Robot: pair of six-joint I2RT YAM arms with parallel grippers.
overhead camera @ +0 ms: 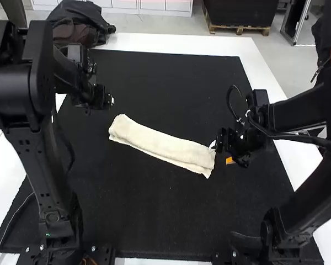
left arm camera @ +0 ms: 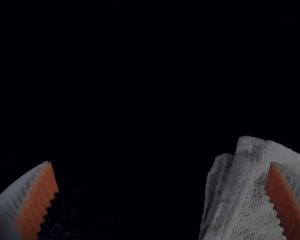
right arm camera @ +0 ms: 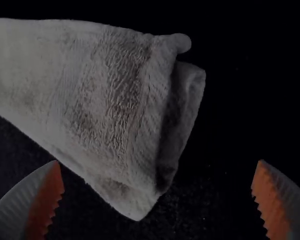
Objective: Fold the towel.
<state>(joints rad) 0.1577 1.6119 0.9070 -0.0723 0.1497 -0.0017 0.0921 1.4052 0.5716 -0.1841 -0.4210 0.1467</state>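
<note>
Towel (overhead camera: 163,144) in the middle of the high view, already folded into a long, narrow strip and laid flat on the black mat (overhead camera: 154,221), slanting from left of centre down toward right of centre. Likeliest failure from here: separation of the layers, caused by a pinch on the upper ply alone, given the loose, unevenly stacked plies at the lower right end of the strip. Also possible: a pinch on nothing, through closing beside the cloth rather than across it, or a scrape along the mat from too low an approach. With a pull from one end only, probable skewing or dragging of the whole strip; with an uneven lift, probable unrolling of the fold. Left arm (overhead camera: 44,165): upright along the left side of the frame, with forearm bent toward the upper left and left gripper (left arm camera: 160,162) just beyond the near end of the strip, jaws wide apart, holding nothing. Right arm (overhead camera: 303,116): extended inward from the right edge of the frame, with right gripper (right arm camera: 157,161) right of centre, close to the lower right end of the towel, jaws likewise widely parted and without cloth between them. Contact between right gripper and towel: impossible to tell.
</note>
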